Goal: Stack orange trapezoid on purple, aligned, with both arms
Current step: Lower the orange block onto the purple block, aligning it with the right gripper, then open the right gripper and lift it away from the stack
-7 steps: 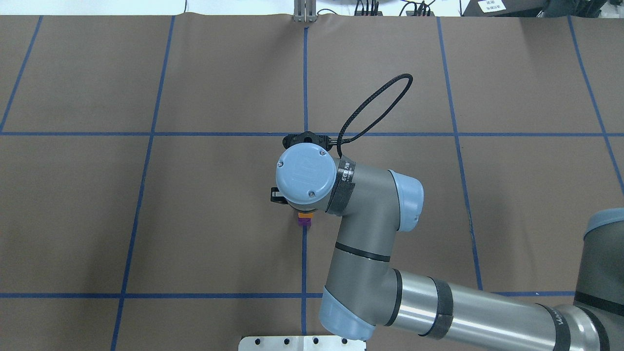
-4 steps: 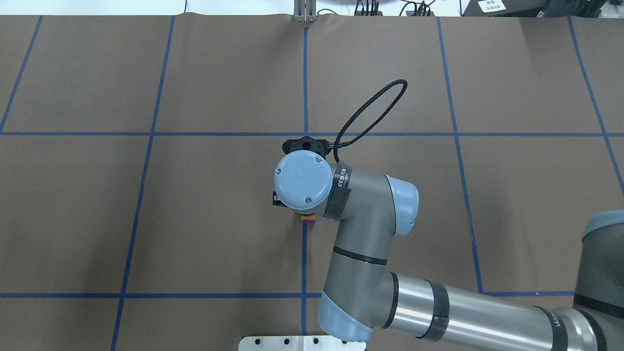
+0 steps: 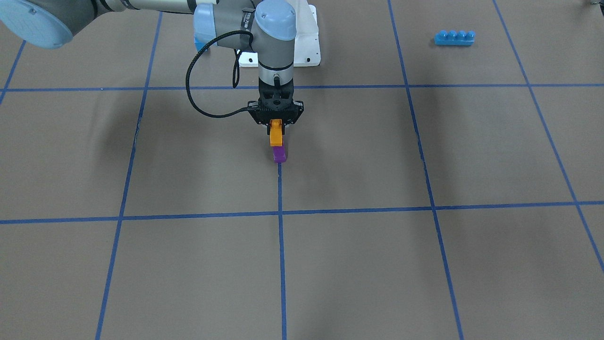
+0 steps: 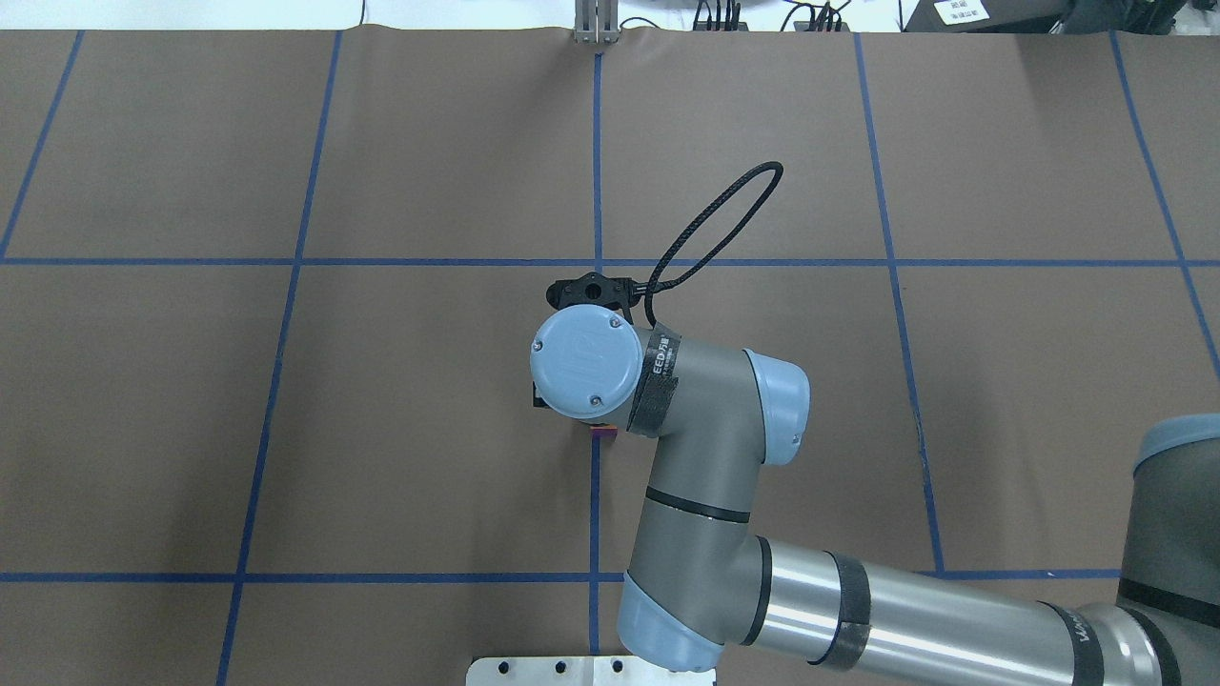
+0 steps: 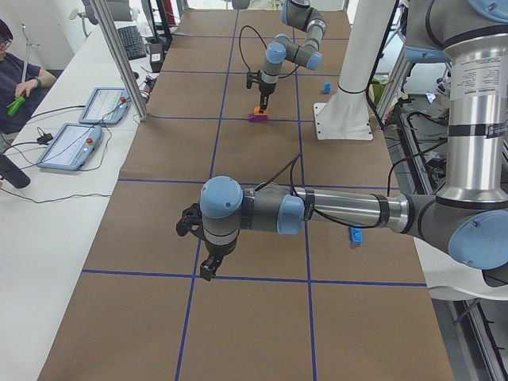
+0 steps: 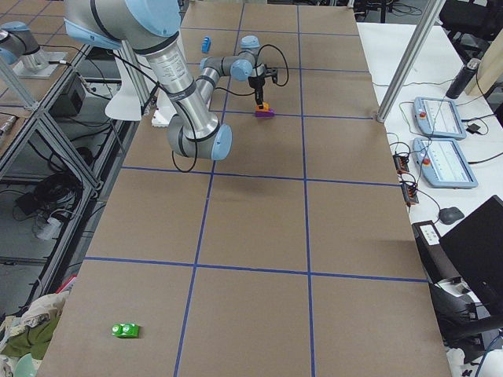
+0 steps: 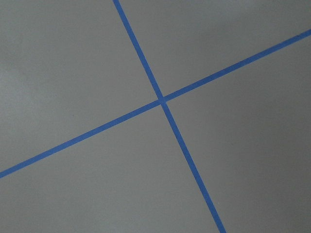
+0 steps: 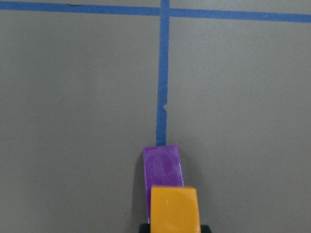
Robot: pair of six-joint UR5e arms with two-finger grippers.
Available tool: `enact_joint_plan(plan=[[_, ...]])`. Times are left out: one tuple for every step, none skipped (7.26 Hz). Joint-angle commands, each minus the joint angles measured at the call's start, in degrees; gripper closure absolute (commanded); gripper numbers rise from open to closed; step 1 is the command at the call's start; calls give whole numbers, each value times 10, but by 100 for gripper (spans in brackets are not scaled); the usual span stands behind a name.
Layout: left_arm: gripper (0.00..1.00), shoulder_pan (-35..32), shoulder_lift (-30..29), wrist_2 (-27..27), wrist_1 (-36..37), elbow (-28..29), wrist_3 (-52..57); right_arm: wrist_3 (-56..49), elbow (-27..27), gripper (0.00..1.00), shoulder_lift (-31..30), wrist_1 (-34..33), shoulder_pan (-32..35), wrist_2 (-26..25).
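The orange trapezoid [image 3: 276,138] is gripped between the fingers of the right gripper [image 3: 276,126], which is clamped on the block's upper part and pointed straight down at the table [image 3: 401,274]. The block is held directly over the purple block [image 3: 279,154], which is seen at 6 o'clock of it in the front-facing view. The purple block stands on the table, on a blue tape line [image 3: 280,189]. The two blocks are shown very close together; whether they touch cannot be told.

In the right wrist view, the purple block is seen at 12 o'clock of the orange one. It is set slightly toward 11 o'clock, so that its left edge is exposed past the orange face. In the overhead view only a thin sliver of the pair is seen at 6 o'clock of the wrist cap of the right arm [image 4: 705,448], and the gripper is hidden beneath that cap.

The left arm [image 5: 333,213] is stretched high over another part of the table, well apart from the blocks, with the left gripper [image 5: 208,271] pointed down. Whether its fingers are parted or closed cannot be told. A blue four-stud brick [image 3: 454,38] is seen at 2 o'clock of the right gripper in the front-facing view, well apart from it. The white pedestal base [image 3: 309,42] is seen at 12 o'clock.
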Motion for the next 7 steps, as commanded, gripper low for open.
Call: enact_joint_plan(plan=[[0, 0, 0, 0, 0, -1, -1, -1, 0, 1, 0, 1, 0, 0], [0, 0, 0, 0, 0, -1, -1, -6, 0, 1, -1, 1, 0, 0], [0, 0, 0, 0, 0, -1, -1, -7, 2, 1, 0, 1, 0, 0], [0, 0, 0, 0, 0, -1, -1, -8, 6, 0, 0, 0, 2, 2], [0, 0, 1, 0, 0, -1, 0, -15, 20, 0, 1, -1, 14, 10], [0, 0, 3, 0, -1, 7, 1, -32, 43, 0, -2, -5, 41, 46], [0, -1, 3, 0, -2, 5, 2, -48, 59, 0, -6, -6, 81, 91]])
